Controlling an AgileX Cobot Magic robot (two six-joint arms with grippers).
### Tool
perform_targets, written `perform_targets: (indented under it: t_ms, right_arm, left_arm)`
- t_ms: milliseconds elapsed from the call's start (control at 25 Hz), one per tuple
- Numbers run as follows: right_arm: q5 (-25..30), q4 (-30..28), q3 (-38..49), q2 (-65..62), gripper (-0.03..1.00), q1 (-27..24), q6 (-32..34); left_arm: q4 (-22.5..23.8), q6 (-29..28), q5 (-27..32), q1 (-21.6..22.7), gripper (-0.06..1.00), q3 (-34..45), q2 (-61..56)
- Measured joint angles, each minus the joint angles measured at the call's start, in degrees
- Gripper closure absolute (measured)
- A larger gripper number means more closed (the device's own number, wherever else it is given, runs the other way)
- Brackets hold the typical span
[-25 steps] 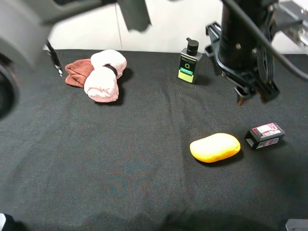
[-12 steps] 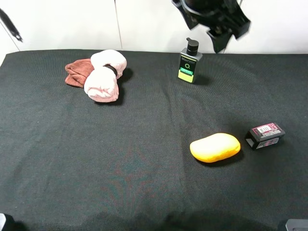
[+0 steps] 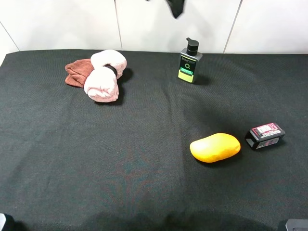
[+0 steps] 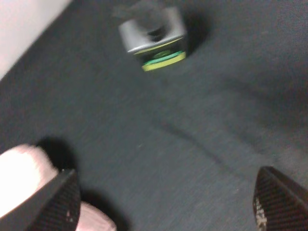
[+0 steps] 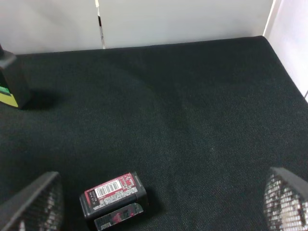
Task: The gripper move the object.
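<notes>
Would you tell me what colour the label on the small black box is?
Pink-red with a white barcode patch, on the small black box; clearest in the right wrist view.

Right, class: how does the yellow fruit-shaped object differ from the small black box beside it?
The yellow object is a smooth, rounded oval in one plain colour; the black box is angular and carries a pink label with a barcode. The yellow object is also clearly larger than the box. Both lie apart from each other on the black cloth.

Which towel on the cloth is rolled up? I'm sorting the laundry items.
The pale pink towel, rolled and cinched by a dark band; the reddish-brown one behind it lies crumpled.
</notes>
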Motion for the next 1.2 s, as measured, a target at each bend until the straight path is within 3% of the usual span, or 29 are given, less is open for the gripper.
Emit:
perform_targets:
  t_ms: [600, 1040, 1200]
  right_arm:
    - [0.0, 0.0, 0.0, 0.0, 0.34, 0.0, 0.0]
    - [0.0, 0.0, 0.0, 0.0, 0.34, 0.0, 0.0]
    - [0.0, 0.0, 0.0, 0.0, 0.34, 0.0, 0.0]
  left_arm:
    - [-0.06, -0.11, -0.1, 16.94, 0.17, 27.21, -19.84]
    - [-3.95, 0.91, -0.19, 33.05, 0.17, 61.15, -44.66]
    - [-5.17, 0.97, -0.58, 36.87, 0.17, 72.84, -57.38]
